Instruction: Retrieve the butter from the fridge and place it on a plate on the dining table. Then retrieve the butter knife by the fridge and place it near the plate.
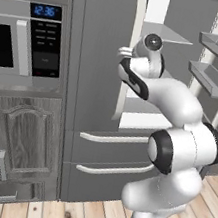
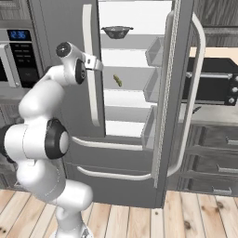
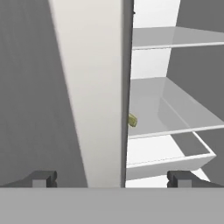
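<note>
Item 1: tall dark grey French-door fridge [image 2: 60, 56], matte panels; right door swung open, left door shut. You face its long pale silver curved handle [image 3: 94, 87], smooth and rounded.

Item 2: two-finger gripper [image 3: 111, 178], fingers spread fully wide, holding nothing, straddling that handle.

Item 3: small pale yellow-green butter stick [image 2: 118, 81], thin and elongated, on a mid shelf inside; in the hand view it peeks just past the door edge [image 3: 132, 120].

Item 4: dark round metal bowl [image 2: 117, 31], top shelf.

Risks, as I judge: you reach straight ahead and the fingers strike handle/closed door. Butter is slim and prob. slick, so an off-centre pinch may knock it aside.
</note>
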